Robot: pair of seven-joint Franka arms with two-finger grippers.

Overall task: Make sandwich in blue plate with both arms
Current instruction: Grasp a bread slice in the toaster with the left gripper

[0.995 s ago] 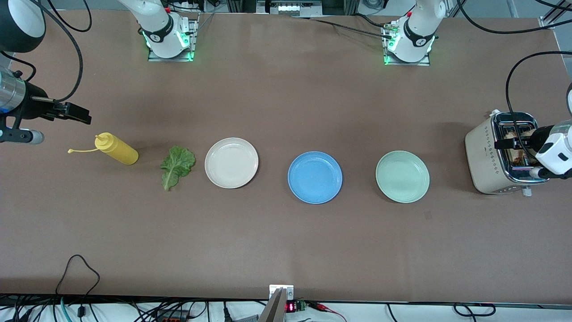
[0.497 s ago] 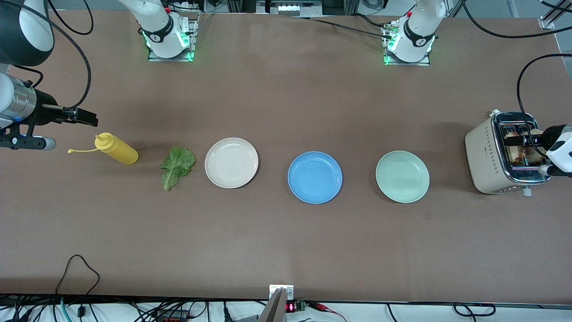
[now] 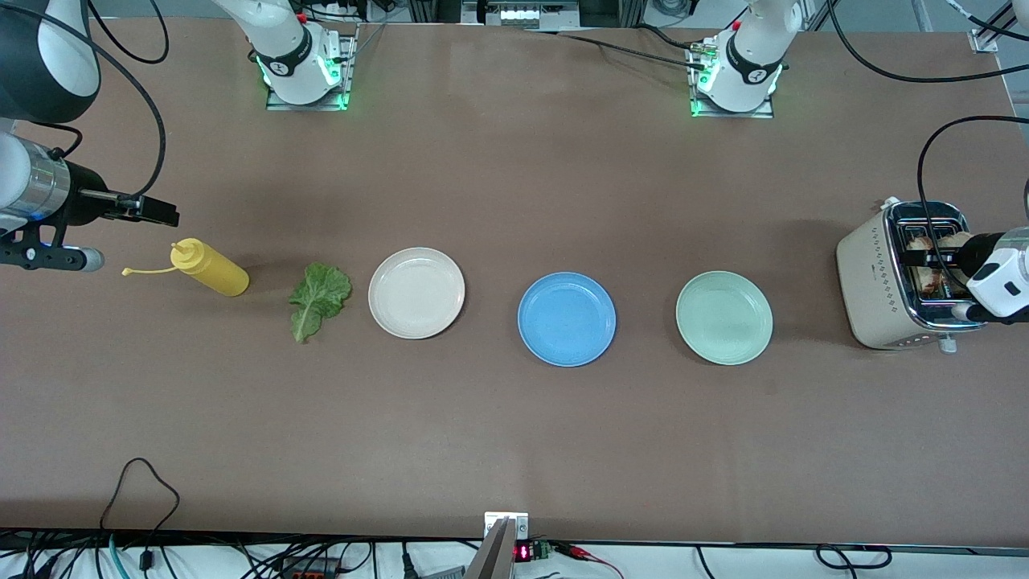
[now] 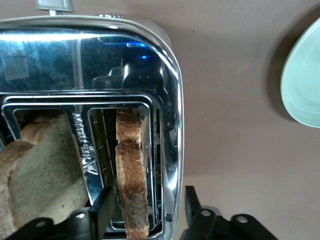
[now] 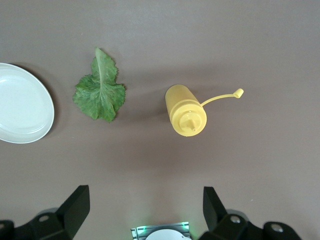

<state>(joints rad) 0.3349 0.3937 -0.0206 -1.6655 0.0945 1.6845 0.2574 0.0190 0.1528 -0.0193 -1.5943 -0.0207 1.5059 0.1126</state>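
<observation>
The blue plate (image 3: 567,319) sits bare mid-table. The green lettuce leaf (image 3: 319,299) lies flat between a cream plate and a yellow bottle; it also shows in the right wrist view (image 5: 100,91). Two tan bread slices stand in the toaster's slots (image 3: 932,281). My left gripper (image 3: 916,259) is open over the toaster. In the left wrist view it (image 4: 147,207) straddles one slice (image 4: 131,175), apart from it, with one finger outside the toaster's rim. The other slice (image 4: 40,170) stands in the neighbouring slot. My right gripper (image 3: 161,212) is open and empty above the table by the bottle (image 5: 145,205).
A cream-white plate (image 3: 416,292) and a mint-green plate (image 3: 723,317) flank the blue plate. A yellow squeeze bottle (image 3: 211,268) lies at the right arm's end. The beige and chrome toaster (image 3: 872,277) stands at the left arm's end near the table edge.
My left gripper drew back from the toaster, then came back over the bread slots. My right gripper shifted slightly toward the yellow bottle. Plates, lettuce and bottle have not moved.
</observation>
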